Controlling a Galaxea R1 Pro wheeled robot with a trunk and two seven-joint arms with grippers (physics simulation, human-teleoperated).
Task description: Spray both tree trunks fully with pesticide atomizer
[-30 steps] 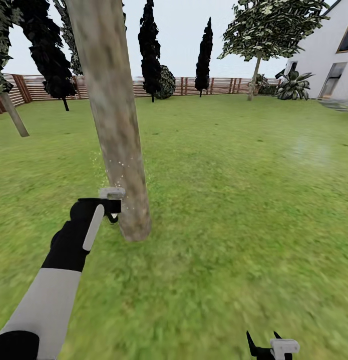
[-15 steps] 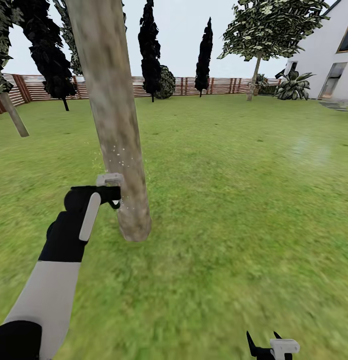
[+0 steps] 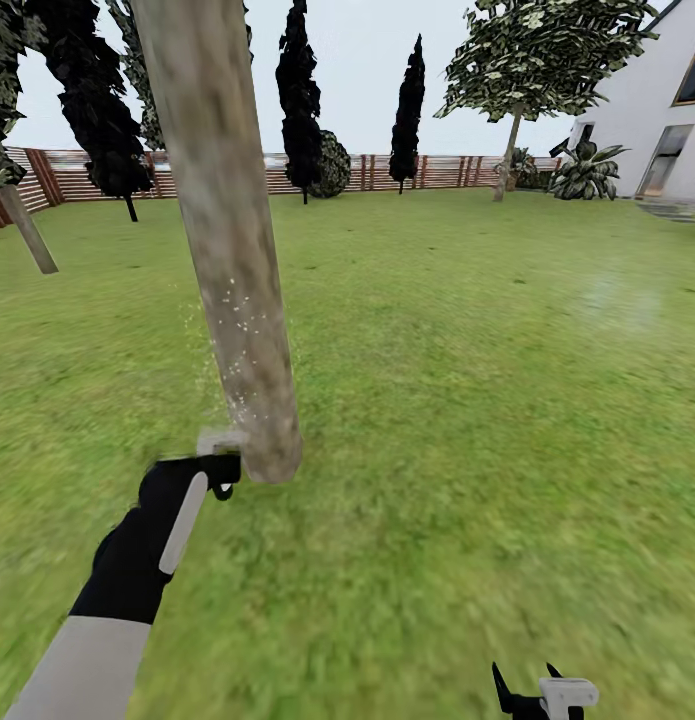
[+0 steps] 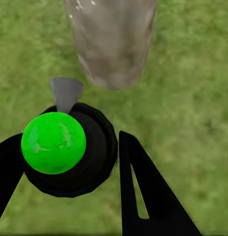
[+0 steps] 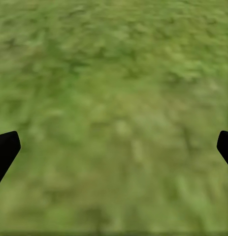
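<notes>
L pincer [image 4: 89,167] is clamped round the pesticide atomizer [image 4: 69,150], nozzle aimed at the tree trunk [image 3: 232,290] base just ahead, and w/ it this low the spray may hit grass [image 3: 467,400], leaving upper bark bare; R pincer [image 5: 114,147] gapes wide, empty.

A round black bottle with a bright green ball-shaped top [image 4: 64,150] sits clamped in the left gripper [image 4: 69,167], one black finger [image 4: 143,191] pressed against its side and the other at the picture's edge. A small grey nozzle [image 4: 65,92] juts from the bottle toward the base of a thick, pale grey-brown mottled tree trunk [image 4: 114,44], near it. A few white specks dot the trunk. Green grass [image 4: 192,98] lies all around.
</notes>
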